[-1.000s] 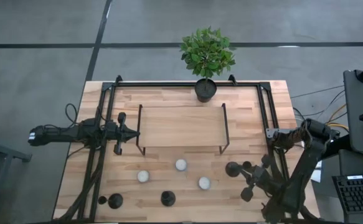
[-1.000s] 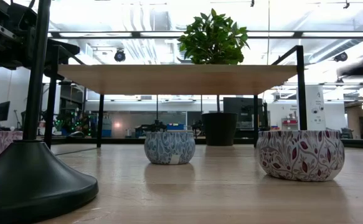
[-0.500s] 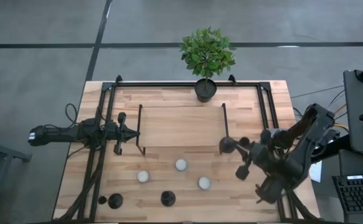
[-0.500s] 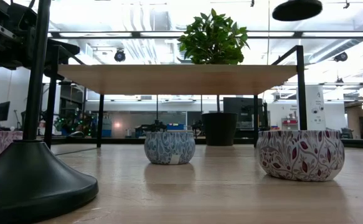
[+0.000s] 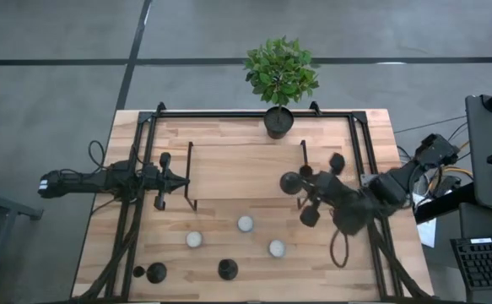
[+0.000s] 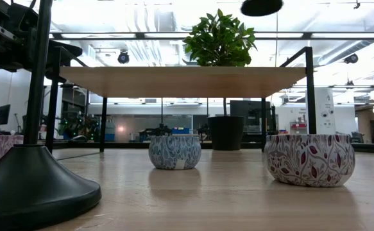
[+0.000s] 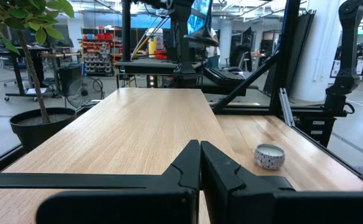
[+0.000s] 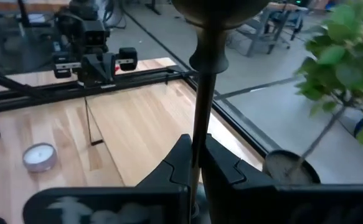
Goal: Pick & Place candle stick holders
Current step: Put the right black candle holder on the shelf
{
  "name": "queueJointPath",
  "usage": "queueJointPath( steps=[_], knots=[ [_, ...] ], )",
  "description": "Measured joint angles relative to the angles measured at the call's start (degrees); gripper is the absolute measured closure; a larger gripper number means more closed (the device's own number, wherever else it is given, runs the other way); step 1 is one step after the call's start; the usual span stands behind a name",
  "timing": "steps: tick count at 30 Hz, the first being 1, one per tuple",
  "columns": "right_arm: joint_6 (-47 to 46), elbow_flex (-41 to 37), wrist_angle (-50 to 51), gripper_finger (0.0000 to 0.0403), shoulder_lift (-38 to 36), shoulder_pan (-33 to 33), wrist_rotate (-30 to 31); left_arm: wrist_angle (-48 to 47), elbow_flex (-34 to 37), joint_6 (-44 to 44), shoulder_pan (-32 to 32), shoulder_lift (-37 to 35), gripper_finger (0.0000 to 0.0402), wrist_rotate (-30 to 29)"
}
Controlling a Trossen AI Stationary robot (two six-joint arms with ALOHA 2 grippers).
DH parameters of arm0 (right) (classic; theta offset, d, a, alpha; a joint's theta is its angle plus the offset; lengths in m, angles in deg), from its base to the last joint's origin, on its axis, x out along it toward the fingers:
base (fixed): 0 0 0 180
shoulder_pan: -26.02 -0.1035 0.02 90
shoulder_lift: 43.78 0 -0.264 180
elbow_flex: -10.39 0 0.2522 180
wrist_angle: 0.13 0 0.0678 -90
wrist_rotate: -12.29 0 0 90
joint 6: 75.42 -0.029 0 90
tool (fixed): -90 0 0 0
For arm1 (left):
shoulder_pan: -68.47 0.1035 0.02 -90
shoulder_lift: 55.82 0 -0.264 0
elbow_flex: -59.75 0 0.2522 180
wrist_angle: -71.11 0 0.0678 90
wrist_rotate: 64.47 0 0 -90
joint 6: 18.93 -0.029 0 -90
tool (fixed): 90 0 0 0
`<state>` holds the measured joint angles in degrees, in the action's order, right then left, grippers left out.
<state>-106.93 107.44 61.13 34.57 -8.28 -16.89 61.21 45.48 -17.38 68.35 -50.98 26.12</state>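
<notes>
Pinching a candle stick holder by its thin stem, the right end effector hovers above the surface, the left end effector pressed together.

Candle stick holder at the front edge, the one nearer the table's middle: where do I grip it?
Probably the thin stem, from the side: the holder stands upright on a wide disc base, too broad to pinch from above.

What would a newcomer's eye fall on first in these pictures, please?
Probably the right gripper, shut on the thin stem of a black candle stick holder and carrying it in the air over the right end of the wooden shelf. Next, the leafy potted plant at the table's far edge.
</notes>
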Motion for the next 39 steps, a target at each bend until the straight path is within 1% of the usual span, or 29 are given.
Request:
queueJointPath(
  steps=[3,8,11,13,17,19,20,24,27,30,33,35,39],
  knots=[
    [5.52,-0.05,-2.88,0.0390,-0.40,3.80,-3.82,0.00,0.00,-0.01,0.00,0.00,0.0392,-0.01],
    [10.71,-0.19,-3.93,0.0390,-0.72,10.49,-10.50,0.00,0.00,-0.01,-0.02,0.00,0.0392,0.01],
    [14.68,-0.29,-6.83,0.0390,-0.77,14.56,-16.05,0.00,-0.02,0.01,-0.02,0.00,0.0392,0.01],
    [19.34,-0.74,-12.04,0.0390,-1.03,17.12,-21.47,0.00,0.00,-0.01,0.00,0.00,0.0392,0.01],
    [29.01,-2.66,-25.22,0.0390,-1.56,22.47,-36.25,0.00,0.00,-0.01,-0.01,0.00,0.0392,-0.01],
    [31.47,-3.85,-29.02,0.0390,-1.99,25.38,-42.79,0.00,-0.01,-0.01,-0.01,0.00,0.0392,-0.01],
    [31.84,-4.30,-29.44,0.0390,-2.24,26.73,-44.34,0.00,-0.02,0.01,0.00,0.00,0.0392,0.01],
    [30.51,-7.33,-26.37,0.0390,-3.14,32.53,-46.71,0.00,-0.01,0.00,0.00,0.00,0.0392,-0.01],
    [28.71,-11.53,-26.91,0.0390,-5.01,36.36,-50.71,-0.01,-0.01,0.00,-0.02,0.00,0.0392,0.00],
    [27.58,-16.41,-29.76,0.0390,-8.08,39.16,-52.28,0.00,0.00,0.00,-0.02,0.00,0.0392,0.00],
    [26.98,-22.66,-34.93,0.0390,-11.58,41.56,-54.86,0.00,-0.01,-0.01,-0.01,0.01,0.0392,0.00],
    [25.45,-26.26,-37.56,0.0390,-14.20,42.93,-55.26,0.00,0.00,0.01,-0.02,0.00,0.0392,-0.01],
    [22.74,-30.82,-37.47,0.0390,-17.87,45.21,-54.92,0.00,-0.01,-0.01,0.00,0.00,0.0392,-0.01]
  ],
)
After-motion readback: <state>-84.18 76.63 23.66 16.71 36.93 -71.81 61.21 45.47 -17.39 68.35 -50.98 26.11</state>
